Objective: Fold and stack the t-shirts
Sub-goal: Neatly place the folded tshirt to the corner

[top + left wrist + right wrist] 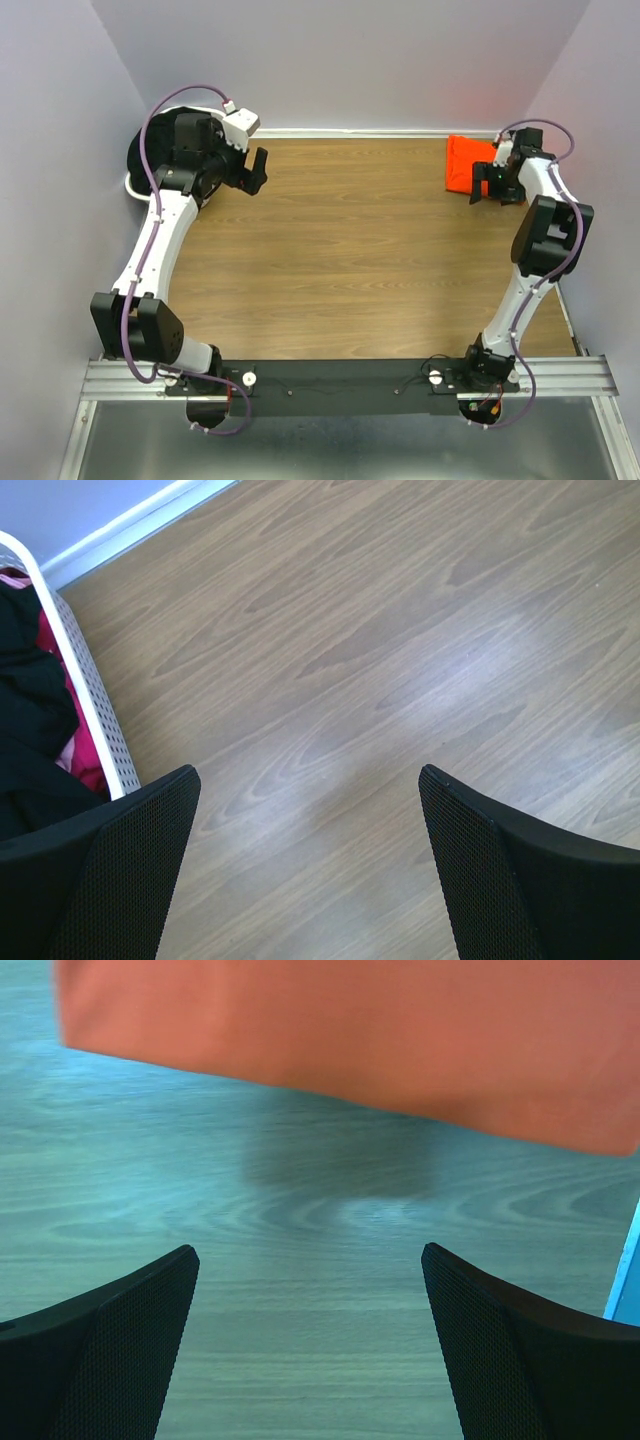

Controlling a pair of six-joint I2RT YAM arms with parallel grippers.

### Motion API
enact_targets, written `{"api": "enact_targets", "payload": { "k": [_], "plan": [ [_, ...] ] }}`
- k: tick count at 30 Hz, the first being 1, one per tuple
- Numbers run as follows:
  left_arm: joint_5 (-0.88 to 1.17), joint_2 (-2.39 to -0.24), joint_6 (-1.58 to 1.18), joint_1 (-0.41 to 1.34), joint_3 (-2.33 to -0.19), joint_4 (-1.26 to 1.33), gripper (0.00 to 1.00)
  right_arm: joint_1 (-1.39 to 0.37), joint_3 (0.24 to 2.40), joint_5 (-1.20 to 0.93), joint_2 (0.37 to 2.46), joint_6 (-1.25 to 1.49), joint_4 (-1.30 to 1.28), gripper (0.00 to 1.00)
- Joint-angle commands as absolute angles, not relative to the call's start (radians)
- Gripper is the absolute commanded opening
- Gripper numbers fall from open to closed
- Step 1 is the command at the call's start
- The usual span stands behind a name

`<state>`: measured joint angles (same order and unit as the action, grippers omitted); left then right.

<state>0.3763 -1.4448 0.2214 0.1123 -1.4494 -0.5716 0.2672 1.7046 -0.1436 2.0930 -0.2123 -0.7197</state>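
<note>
The orange t-shirt (463,163) is laid folded at the far right corner of the tabletop (350,250), apparently to start the stack, the right claw (310,1252) held wide open and empty beside it, while the left claw (308,775) (likewise spread, nothing gripped) is poised by the white laundry basket (95,695) of black t-shirts (30,720).

Jaws wide above table (380,630); basket (95,700) left, black shirts (30,720), pink cloth (85,760) inside.

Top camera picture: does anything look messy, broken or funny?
Nothing stands out. The orange t-shirt lies neatly in the far right corner, by the open right gripper. Black and pink cloth sits bunched inside the white laundry basket at the far left, none spilling onto the wooden table.
</note>
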Motion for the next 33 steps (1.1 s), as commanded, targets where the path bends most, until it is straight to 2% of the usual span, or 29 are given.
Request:
{"api": "enact_targets", "payload": {
  "k": [1, 10, 18, 33],
  "plan": [
    [0.388, -1.465, 0.239, 0.106, -1.462, -0.615, 0.98, 0.313, 1.704, -0.144, 2.17, -0.212, -0.733, 1.0],
    [0.379, -1.468, 0.247, 0.106, -1.453, -0.617, 0.98, 0.371, 1.755, -0.13, 2.278, -0.305, -0.733, 1.0],
    [0.376, -1.476, 0.25, 0.104, -1.457, -0.621, 0.98, 0.374, 1.933, -0.109, 2.417, -0.359, -0.733, 1.0],
    [0.385, -1.499, 0.256, 0.104, -1.45, -0.615, 0.98, 0.376, 2.071, -0.098, 2.496, -0.454, -0.733, 1.0]
  ]
}}
